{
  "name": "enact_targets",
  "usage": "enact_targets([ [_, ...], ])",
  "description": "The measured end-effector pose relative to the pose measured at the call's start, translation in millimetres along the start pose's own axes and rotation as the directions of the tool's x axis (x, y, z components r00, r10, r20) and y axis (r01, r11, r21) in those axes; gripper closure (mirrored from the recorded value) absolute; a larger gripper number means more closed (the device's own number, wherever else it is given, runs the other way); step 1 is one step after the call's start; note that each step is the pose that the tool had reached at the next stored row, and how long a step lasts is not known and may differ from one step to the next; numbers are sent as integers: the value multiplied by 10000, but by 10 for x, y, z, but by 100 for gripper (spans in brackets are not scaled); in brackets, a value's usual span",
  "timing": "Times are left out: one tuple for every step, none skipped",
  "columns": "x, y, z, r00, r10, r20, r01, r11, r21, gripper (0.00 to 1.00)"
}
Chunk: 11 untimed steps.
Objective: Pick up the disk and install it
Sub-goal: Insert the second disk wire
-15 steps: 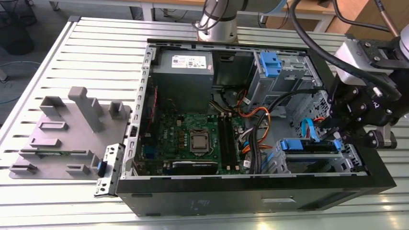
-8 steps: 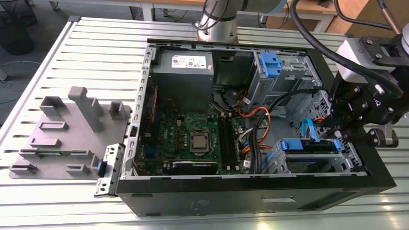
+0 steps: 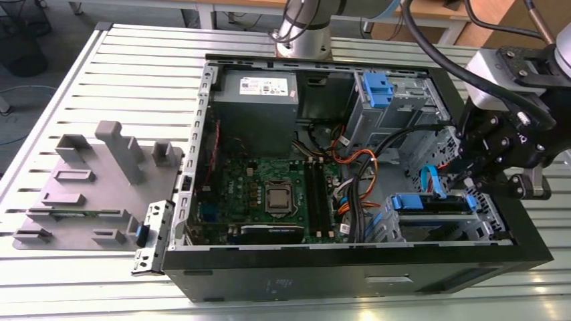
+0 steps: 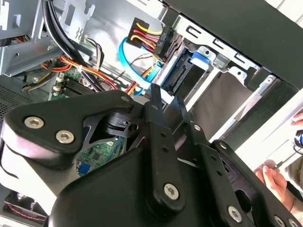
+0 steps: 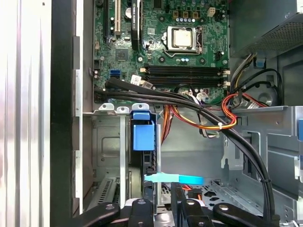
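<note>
Blue-railed disk (image 5: pixel 143 137) sits in the corner bay of the case (image 3: pixel 357 281) | gripper (image 5: pixel 164 204) just above it, grip: I cannot tell | risk I see: blue cable (image 5: pixel 173 178) pinched; tilted disk jams.

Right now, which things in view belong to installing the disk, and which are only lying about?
For the job: gripper, at the drive cage; disk, its blue rail showing in that cage; open computer case.

Not part of it: grey holder block on the table; power-supply box inside the case; a person's hand outside the case.
</note>
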State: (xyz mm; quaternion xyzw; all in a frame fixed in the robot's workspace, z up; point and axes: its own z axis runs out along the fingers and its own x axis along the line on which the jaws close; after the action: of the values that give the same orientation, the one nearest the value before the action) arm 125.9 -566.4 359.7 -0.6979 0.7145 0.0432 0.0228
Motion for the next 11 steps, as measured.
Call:
enact_targets([
  [-5,0,4,10000,0,2,0,10000,0,71],
  [-10,0,8,10000,0,2,0,10000,0,71],
  [-16,0,13,10000,0,2,0,10000,0,71],
  [-22,0,17,10000,1,2,-1,10000,0,71],
  [-29,-6,20,10000,1,2,-1,10000,-1,71],
  [-33,-16,24,10000,0,3,0,10000,0,71],
  [-37,-28,27,10000,0,5,0,10000,0,71],
  [-52,-69,37,10000,1,4,-1,10000,0,71],
  [-55,-84,38,10000,1,0,-1,10000,0,71],
  [-57,-95,40,10000,0,-1,0,10000,0,71],
  [-57,-104,42,10000,1,1,-1,10000,0,71],
])
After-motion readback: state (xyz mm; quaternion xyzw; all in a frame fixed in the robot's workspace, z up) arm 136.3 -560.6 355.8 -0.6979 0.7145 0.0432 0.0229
